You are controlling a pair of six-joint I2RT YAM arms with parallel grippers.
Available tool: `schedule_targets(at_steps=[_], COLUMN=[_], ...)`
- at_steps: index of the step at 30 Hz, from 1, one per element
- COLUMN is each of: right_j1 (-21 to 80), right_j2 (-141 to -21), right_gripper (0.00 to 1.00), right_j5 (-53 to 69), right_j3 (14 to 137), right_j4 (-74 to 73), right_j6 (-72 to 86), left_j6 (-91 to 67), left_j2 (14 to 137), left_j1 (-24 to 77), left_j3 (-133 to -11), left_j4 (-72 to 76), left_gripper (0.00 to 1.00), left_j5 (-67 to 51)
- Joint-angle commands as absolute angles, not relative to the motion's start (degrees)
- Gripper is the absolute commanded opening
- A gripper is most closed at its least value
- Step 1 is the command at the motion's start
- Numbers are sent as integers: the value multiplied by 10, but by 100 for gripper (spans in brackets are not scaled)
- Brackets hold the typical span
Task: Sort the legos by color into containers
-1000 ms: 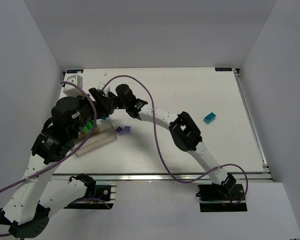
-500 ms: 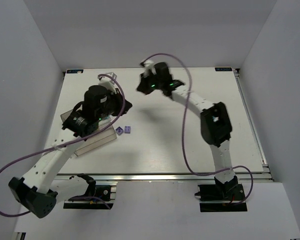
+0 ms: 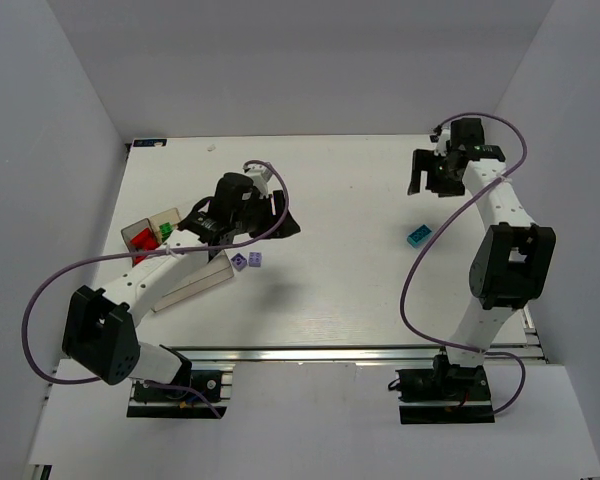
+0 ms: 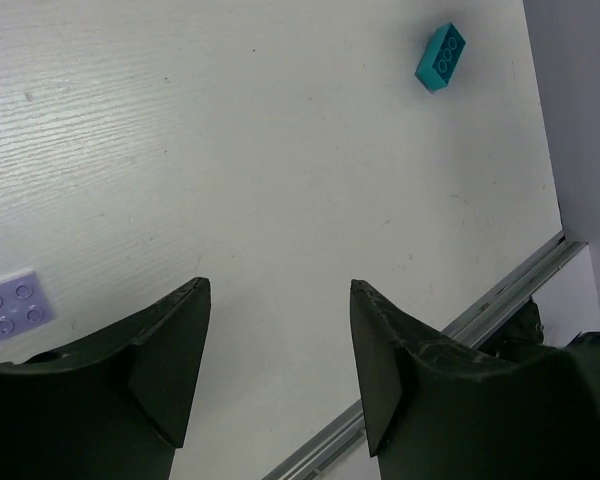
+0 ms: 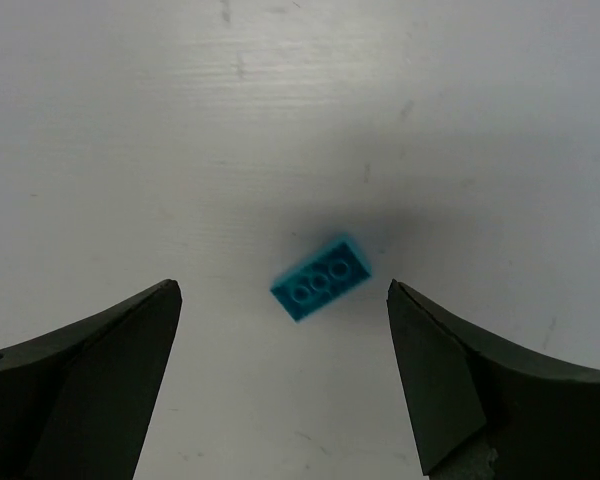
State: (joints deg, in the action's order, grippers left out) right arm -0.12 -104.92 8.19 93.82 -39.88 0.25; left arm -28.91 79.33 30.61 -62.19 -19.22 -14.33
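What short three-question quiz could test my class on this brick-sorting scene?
1. True or false: the small teal plastic brick lies inside the beige compartment box.
2. How many light purple studded bricks lie on the white table near that box?
3. The right arm's jaws are: A) shut on a brick; B) open, clear of the teal brick; C) out of view.
Key: 1 false; 2 two; 3 B.

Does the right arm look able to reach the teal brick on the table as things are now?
Probably yes. The right gripper hangs open above the teal brick, which lies alone on the table, between the fingers in the wrist view. Nothing stands in the way.
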Motion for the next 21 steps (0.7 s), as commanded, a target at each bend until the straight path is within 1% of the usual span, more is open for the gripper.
schedule_targets(at_steps=[1,4,11,14,21], right_j1=[-16,-18,-22,-20,-11], right_j2=[-1046,-1049,-1070,-1100,-1177], right_gripper=[89,89,88,87,86], right_j5=[-56,-93,-61,-49,-40], right_j3=[923,898,858,866,932], right_j4=[-494,-504,-504,-497,-498], right_j6=[35,68,115,134,156], left_j6=[-279,-269,-269,-278,-295], left_j2=[794,797,770,757,712], left_j1=[309,309,309,309,309], left_j3=[-622,-623,-598,-588,-569], left_j4=[-152,-156,-162,-161,-188], left_gripper=[68,68,68,68,68], left_j5=[-166,-168,-151,-149,-116])
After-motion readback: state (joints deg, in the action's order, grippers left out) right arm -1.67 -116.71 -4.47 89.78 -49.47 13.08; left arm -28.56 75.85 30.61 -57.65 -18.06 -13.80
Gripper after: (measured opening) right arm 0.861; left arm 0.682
